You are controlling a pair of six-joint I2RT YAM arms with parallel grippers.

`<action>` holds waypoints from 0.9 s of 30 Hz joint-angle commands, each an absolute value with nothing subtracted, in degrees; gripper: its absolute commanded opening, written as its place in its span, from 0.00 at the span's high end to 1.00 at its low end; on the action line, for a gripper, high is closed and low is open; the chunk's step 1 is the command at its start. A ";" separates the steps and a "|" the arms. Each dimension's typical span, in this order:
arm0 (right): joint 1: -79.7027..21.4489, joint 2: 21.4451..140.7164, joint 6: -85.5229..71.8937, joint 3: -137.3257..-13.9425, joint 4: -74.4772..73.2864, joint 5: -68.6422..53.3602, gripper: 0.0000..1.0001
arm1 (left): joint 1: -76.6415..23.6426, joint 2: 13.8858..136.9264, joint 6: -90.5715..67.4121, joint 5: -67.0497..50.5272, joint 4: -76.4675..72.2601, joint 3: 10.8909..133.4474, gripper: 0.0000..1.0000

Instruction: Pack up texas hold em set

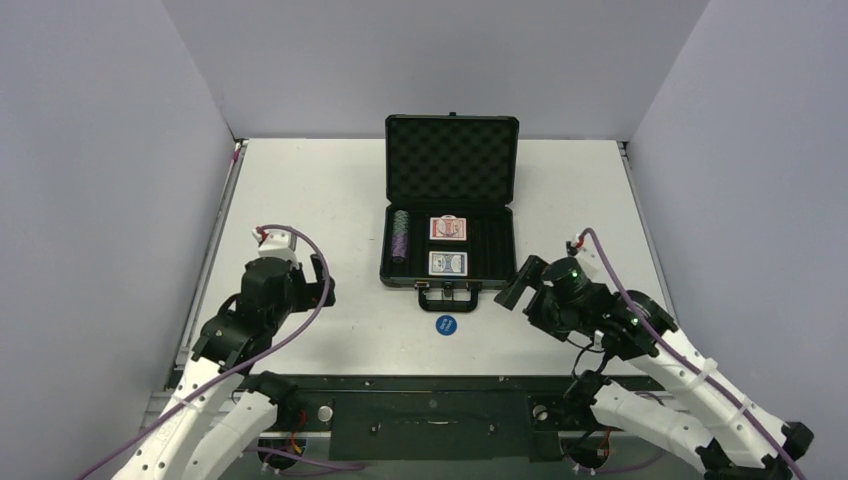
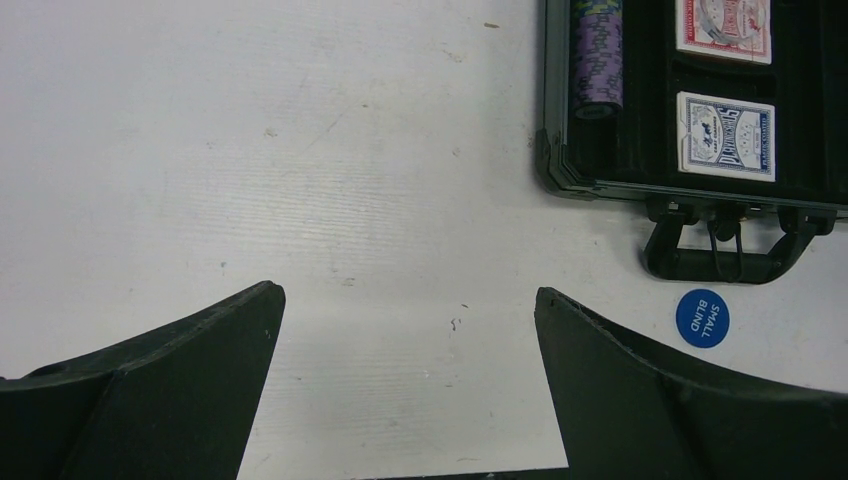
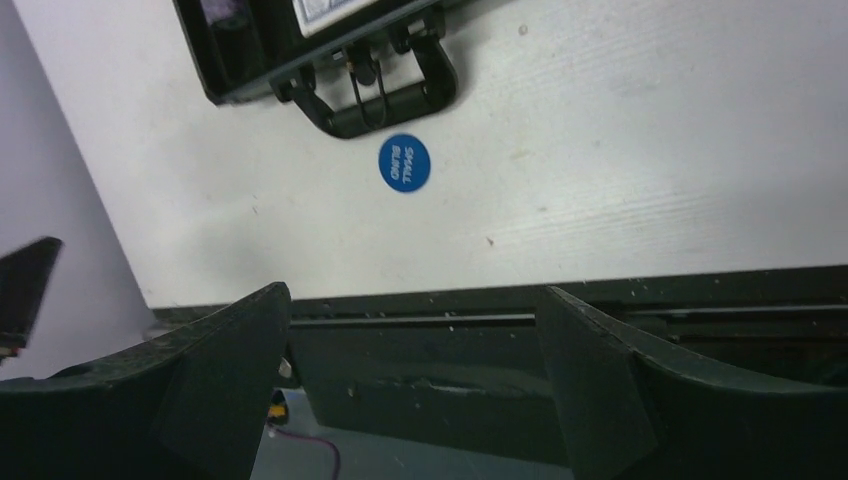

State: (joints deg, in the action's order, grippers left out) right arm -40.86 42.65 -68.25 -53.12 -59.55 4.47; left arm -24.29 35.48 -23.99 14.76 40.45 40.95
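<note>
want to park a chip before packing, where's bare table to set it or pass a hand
Widest bare table lies left of the case, beyond the left pincer. A narrower strip runs right of the case. Crowded only by the handle, where the blue disc lies.

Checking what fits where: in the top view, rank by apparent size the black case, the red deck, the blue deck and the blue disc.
1. black case
2. red deck and blue deck: they look alike, so no ranking
3. blue disc, smallest
</note>
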 commanded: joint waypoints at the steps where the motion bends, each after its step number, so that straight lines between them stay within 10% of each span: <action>1: -49.16 48.93 -71.96 -59.98 -64.73 10.37 0.13 | -25.31 33.76 -24.96 16.28 38.88 41.22 0.04; 27: -58.43 93.16 -42.84 -79.65 -55.87 13.94 0.13 | -30.15 36.79 -28.89 24.30 43.10 43.05 0.04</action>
State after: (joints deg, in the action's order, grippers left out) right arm -57.98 91.15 -51.57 -80.05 -59.02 13.58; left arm -30.24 38.24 -28.29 22.59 43.46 40.97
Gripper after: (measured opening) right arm 0.871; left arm 0.965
